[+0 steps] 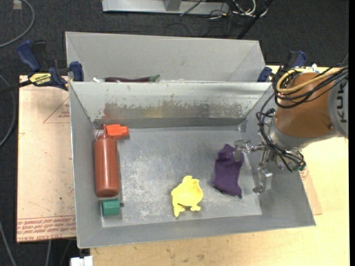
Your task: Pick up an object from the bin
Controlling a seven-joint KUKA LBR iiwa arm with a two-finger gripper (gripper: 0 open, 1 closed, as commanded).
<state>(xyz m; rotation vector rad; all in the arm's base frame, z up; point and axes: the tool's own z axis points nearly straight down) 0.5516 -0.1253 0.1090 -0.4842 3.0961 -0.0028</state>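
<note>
Grey metal formed the bin [166, 101], seen from above in the camera view, with the arm coming in from the right under its orange cover [302, 107] and a loop of cables. The gripper [252, 164] hung low inside the bin's right end, close to the right wall. Its two fingers [260, 179] stood apart, open, one nearer the back and one nearer the front.

Just to the left of them lay a purple crumpled cloth [228, 170], slumped on the bin floor. Its upper edge reached the rear finger, though whether the two touched could not be made out. The cloth lay beside the fingers, not between them.

Near the front, about the middle of the floor, sat a yellow crumpled piece [187, 194], a little apart from the purple cloth. Well away, along the left wall, a reddish-brown bottle [107, 168] lay on its side with its orange cap [116, 131] toward the back. A small green block [111, 208] rested just in front of the bottle's base.
</note>
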